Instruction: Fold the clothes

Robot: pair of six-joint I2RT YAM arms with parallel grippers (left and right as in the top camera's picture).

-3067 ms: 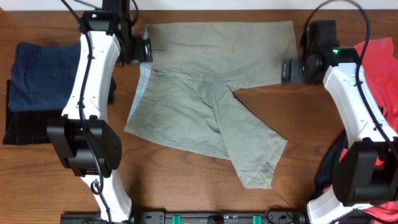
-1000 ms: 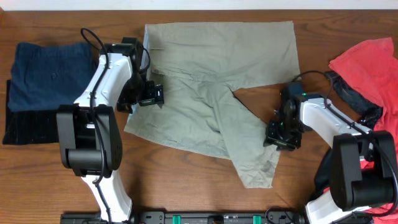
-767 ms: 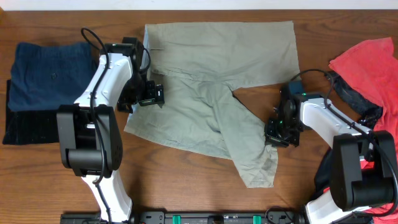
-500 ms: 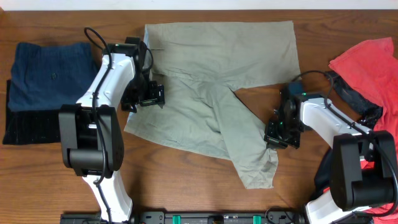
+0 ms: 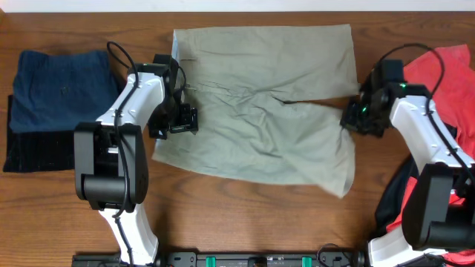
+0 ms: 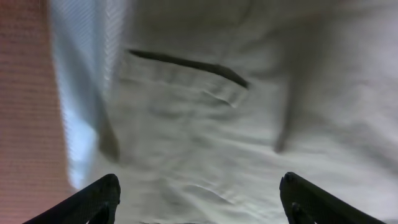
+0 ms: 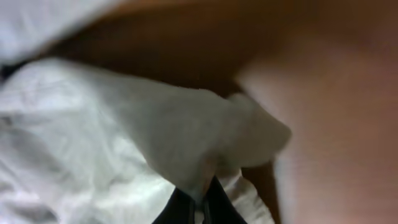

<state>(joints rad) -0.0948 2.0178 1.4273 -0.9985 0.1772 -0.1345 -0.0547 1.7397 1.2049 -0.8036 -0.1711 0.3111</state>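
Pale khaki-grey cotton shorts (image 5: pixel 260 137) span between tools: right tool (image 5: pixel 355 119) pinching a leg hem, left tool (image 5: pixel 182 119) gaping over the waistband.

We see the shorts (image 5: pixel 260 111) as matt woven cotton, softly creased and without sheen. In the left wrist view their weave looks fine, and the pocket lining (image 6: pixel 81 93) is a paler, thinner cloth. The tabletop (image 5: pixel 237 215) is brown wood with visible grain and a dull satin finish. The navy garment (image 5: pixel 56 89) is dark matt cloth, its lower part faintly ribbed. The red garment (image 5: pixel 453 74) is soft, crumpled, matt cloth. The left arm (image 5: pixel 130 100) and right arm (image 5: pixel 423 137) wear smooth white shells, plastic by the look and faintly glossy, with black joints. The left claw (image 6: pixel 199 202) has matt black fingers (image 6: pixel 93 199).
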